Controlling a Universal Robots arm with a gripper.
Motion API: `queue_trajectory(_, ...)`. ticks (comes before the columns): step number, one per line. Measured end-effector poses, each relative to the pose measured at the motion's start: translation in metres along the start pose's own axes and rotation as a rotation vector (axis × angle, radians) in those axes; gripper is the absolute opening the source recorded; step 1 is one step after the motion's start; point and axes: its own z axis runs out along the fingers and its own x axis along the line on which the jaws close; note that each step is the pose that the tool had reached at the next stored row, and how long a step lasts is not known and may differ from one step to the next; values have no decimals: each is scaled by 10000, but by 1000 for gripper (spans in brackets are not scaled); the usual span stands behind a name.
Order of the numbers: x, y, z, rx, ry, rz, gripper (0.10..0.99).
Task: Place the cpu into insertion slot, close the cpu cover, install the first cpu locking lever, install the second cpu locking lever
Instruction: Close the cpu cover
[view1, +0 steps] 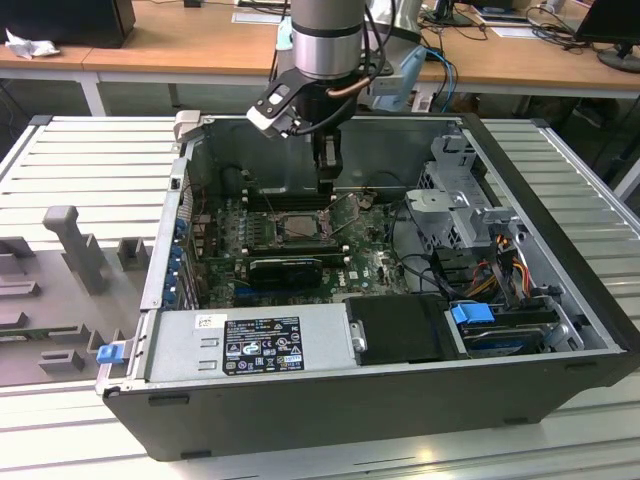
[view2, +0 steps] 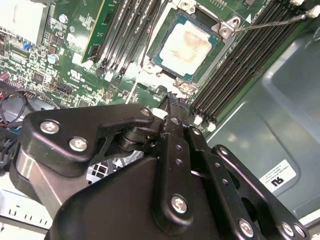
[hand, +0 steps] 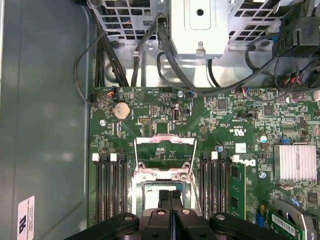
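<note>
1. Gripper: fingers pressed together, nothing held; tips sit near the edge of the insertion slot.
2. Cpu lies flat inside the slot, apart from the fingertips.
3. Cpu face: square, pale silvery-beige, slightly smudged.
4. Cpu cover is swung open, off the slot.

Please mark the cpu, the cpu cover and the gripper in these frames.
cpu (view2: 187, 44), second wrist view, middle of its pale metal face.
cpu cover (hand: 165, 140), first wrist view, frame bar farthest from the gripper.
gripper (hand: 170, 194), first wrist view, between its closed fingertips.
</note>
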Motion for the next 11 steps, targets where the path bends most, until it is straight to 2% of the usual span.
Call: queue_trajectory(11,-2,50,0,57,10,0,106)
